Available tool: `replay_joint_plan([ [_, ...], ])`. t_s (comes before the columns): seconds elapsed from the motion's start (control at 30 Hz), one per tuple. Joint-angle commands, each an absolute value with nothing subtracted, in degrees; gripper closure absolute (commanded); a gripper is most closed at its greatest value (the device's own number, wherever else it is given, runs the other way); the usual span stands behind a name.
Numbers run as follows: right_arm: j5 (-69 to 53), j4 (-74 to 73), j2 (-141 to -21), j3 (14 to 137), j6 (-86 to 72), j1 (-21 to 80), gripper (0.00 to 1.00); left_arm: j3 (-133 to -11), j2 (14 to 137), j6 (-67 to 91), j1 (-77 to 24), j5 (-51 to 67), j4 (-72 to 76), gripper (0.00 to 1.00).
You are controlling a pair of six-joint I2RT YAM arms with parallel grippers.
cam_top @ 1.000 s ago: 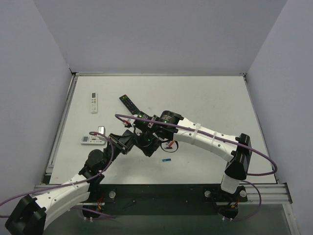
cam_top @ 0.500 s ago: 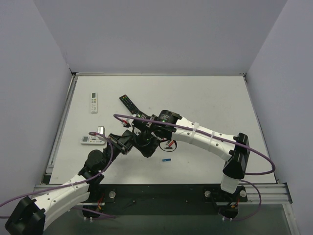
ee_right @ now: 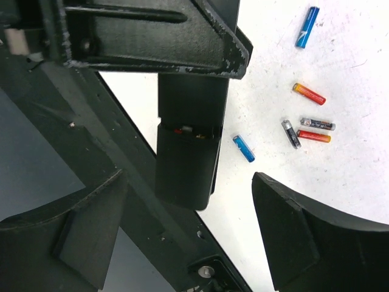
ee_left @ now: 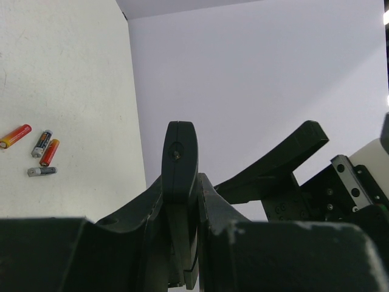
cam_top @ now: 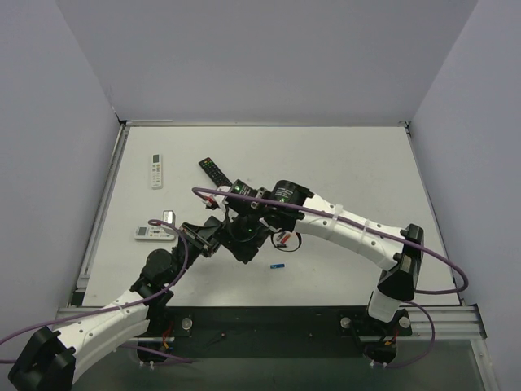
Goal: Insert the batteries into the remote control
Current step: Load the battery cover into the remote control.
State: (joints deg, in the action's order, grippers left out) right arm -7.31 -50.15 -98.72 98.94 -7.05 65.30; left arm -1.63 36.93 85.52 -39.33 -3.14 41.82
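Observation:
My left gripper [ee_left: 182, 196] is shut on the remote control [ee_left: 180, 159], a slim black bar held edge-on above the table. In the right wrist view the remote control [ee_right: 185, 152] shows its back, with the cover [ee_right: 182, 170] slid part-way over the compartment and a bit of red in the gap. My right gripper [ee_right: 188, 204] stands open around the remote's end, both fingers apart from it. Several batteries [ee_right: 309, 93] lie loose on the table under it, red-orange, blue and dark. One blue battery [cam_top: 278, 265] lies apart from the rest.
A black remote with coloured buttons [cam_top: 216, 173] lies behind the grippers. Two white remotes [cam_top: 156, 170] [cam_top: 153, 233] lie at the left. Grey walls close the table on three sides.
My right gripper's jaws have spread wide apart around the remote's end, and the right arm has shifted a little. The left gripper still holds the remote in place.

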Motion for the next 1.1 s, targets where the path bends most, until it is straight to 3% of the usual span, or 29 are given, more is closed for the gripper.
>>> replay_joint_plan([
  [0.0, -9.1, -50.9, -92.6, 101.0, -2.2, 65.6, 0.21, -1.7, 36.9, 86.0, -39.6, -2.6, 43.9, 1.0],
  [0.5, -26.4, -31.4, -72.4, 76.7, 29.5, 65.8, 0.22, -4.5, 38.2, 86.0, -39.6, 1.3, 42.5, 1.0],
  [1.07, -30.2, -29.3, -76.9, 74.3, 39.5, 66.3, 0.34, -6.0, 38.1, 85.5, -39.6, 3.3, 41.7, 1.0],
])
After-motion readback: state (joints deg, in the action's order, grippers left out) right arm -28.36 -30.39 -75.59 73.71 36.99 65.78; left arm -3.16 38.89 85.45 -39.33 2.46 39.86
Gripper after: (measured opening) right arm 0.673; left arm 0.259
